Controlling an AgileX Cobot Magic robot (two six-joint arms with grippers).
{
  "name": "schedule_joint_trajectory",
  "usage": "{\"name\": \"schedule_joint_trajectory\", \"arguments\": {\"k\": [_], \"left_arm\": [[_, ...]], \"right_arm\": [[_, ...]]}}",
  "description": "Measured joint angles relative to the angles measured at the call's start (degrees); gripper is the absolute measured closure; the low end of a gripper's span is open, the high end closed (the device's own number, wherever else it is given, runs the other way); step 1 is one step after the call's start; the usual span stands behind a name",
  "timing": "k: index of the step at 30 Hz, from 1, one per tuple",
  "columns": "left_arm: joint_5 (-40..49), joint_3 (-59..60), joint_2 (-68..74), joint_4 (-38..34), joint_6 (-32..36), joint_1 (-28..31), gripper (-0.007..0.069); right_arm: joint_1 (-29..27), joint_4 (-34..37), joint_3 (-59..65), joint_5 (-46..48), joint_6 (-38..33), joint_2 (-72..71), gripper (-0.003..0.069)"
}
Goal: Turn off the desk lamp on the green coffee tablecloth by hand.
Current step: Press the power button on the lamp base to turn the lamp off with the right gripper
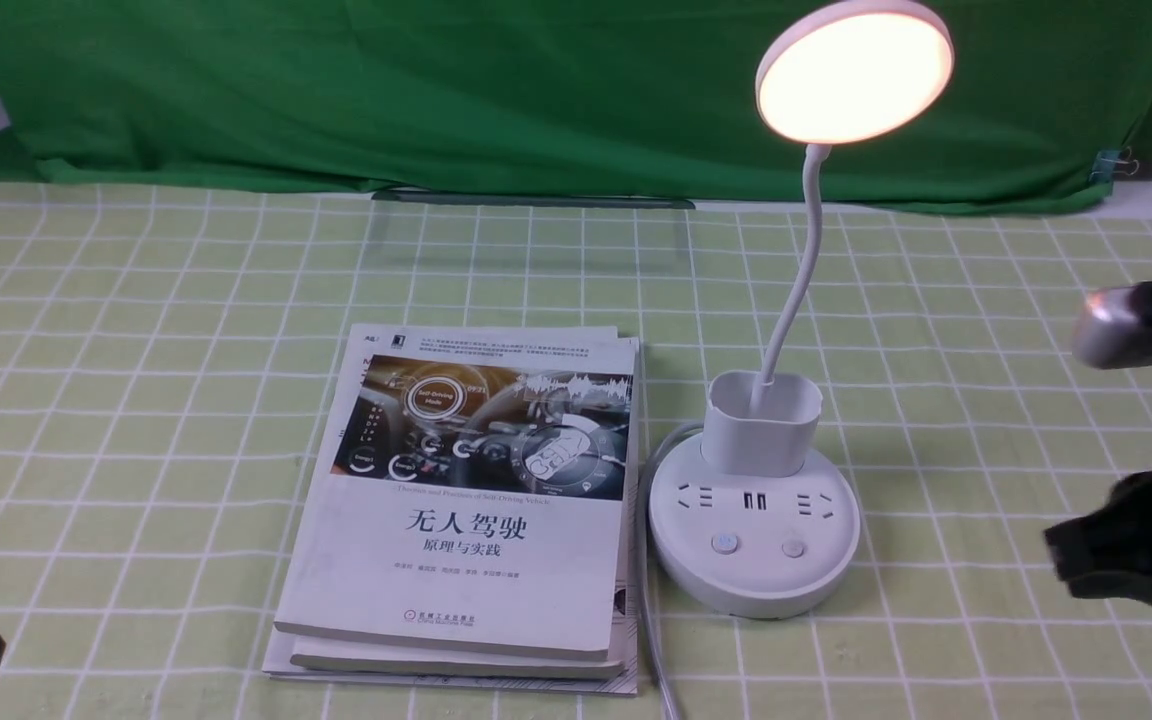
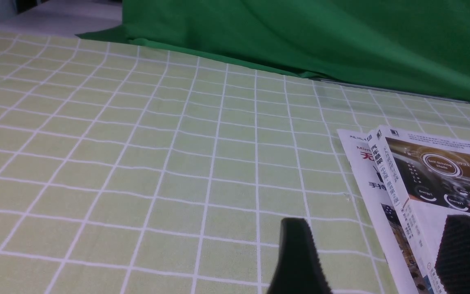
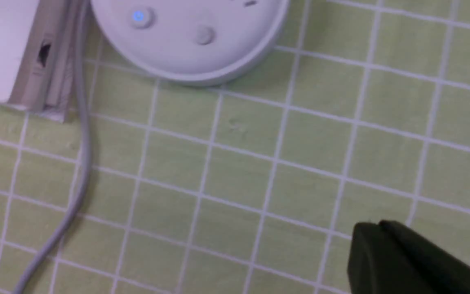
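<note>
The desk lamp stands on the green coffee tablecloth (image 1: 136, 400), right of centre. Its disc head (image 1: 853, 70) glows warm white. The round base (image 1: 751, 540) carries two buttons (image 1: 725, 543). In the right wrist view the base (image 3: 186, 45) shows with one button lit blue (image 3: 138, 16) and a plain one (image 3: 205, 36) beside it. My right gripper (image 1: 1061, 555) hovers right of the base, apart from it, with its jaws closed together and empty (image 3: 375, 228). My left gripper (image 2: 382, 253) is open and empty at the front left, by the books.
Stacked books (image 1: 476, 500) lie just left of the lamp base, also seen in the left wrist view (image 2: 431, 183). The lamp's grey cable (image 3: 80, 163) runs forward between books and base. A dark green backdrop (image 1: 436, 90) hangs behind.
</note>
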Motion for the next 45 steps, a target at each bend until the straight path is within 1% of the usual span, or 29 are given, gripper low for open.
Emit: {"name": "schedule_joint_trajectory", "arguments": {"k": [1,2,4,5,6,10,17,23,45], "left_arm": [[0.0,0.0,0.0,0.0,0.0,0.0,0.0214],[0.0,0.0,0.0,0.0,0.0,0.0,0.0214],[0.0,0.0,0.0,0.0,0.0,0.0,0.0214],[0.0,0.0,0.0,0.0,0.0,0.0,0.0214],[0.0,0.0,0.0,0.0,0.0,0.0,0.0214],[0.0,0.0,0.0,0.0,0.0,0.0,0.0214],[0.0,0.0,0.0,0.0,0.0,0.0,0.0214],[0.0,0.0,0.0,0.0,0.0,0.0,0.0214],[0.0,0.0,0.0,0.0,0.0,0.0,0.0214]], "right_arm": [[0.4,0.0,-0.4,0.0,0.0,0.5,0.0614],[3.1,0.0,-2.2,0.0,-0.6,4.0,0.0614],[6.2,0.0,-4.4,0.0,-0.8,8.3,0.0614],[6.5,0.0,-4.7,0.0,-0.8,8.7,0.0614],[8.6,0.0,-7.0,0.1,-0.8,12.4,0.0614],[10.6,0.0,-11.1,-0.1,-0.9,18.8,0.0614],[10.8,0.0,-16.3,-1.2,-1.2,27.3,0.0614],[9.7,-0.5,-19.6,-1.6,-1.9,31.2,0.0614],[9.4,-0.6,-21.1,-3.3,-1.9,37.8,0.0614]]}}
